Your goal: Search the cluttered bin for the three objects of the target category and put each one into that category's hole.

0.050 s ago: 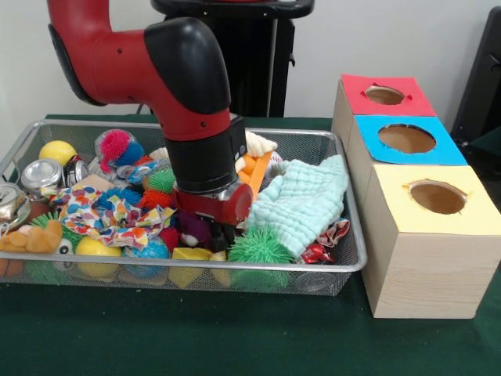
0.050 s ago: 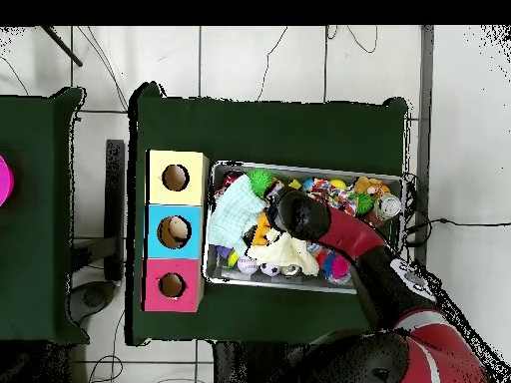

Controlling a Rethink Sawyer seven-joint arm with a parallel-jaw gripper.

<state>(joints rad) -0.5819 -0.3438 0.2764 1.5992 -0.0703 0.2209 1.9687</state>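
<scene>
A wire mesh bin [image 1: 348, 262] [image 2: 304, 282] is packed with toys, balls, cloths and cans. My gripper [image 1: 205, 233] is sunk into the clutter in the middle of the bin, just left of a green spiky ball [image 1: 258, 247] and above a dark purple toy [image 1: 192, 229]. The wrist and the clutter hide its tips, and the arm [image 2: 299, 212] covers it from above. A mint green cloth [image 1: 301, 204] [image 2: 237, 211] lies at the bin's box end. A bright patterned cloth [image 1: 109, 215] is spread on the other side of the gripper.
Three wooden boxes stand in a row beside the bin, each with a round hole on top: red [image 1: 383, 95] [image 2: 172, 285], blue [image 1: 407, 139] [image 2: 174, 231], yellow [image 1: 437, 197] [image 2: 176, 178]. Crushed cans [image 1: 39, 174] and a yellow ball [image 1: 59, 151] sit at the bin's far end.
</scene>
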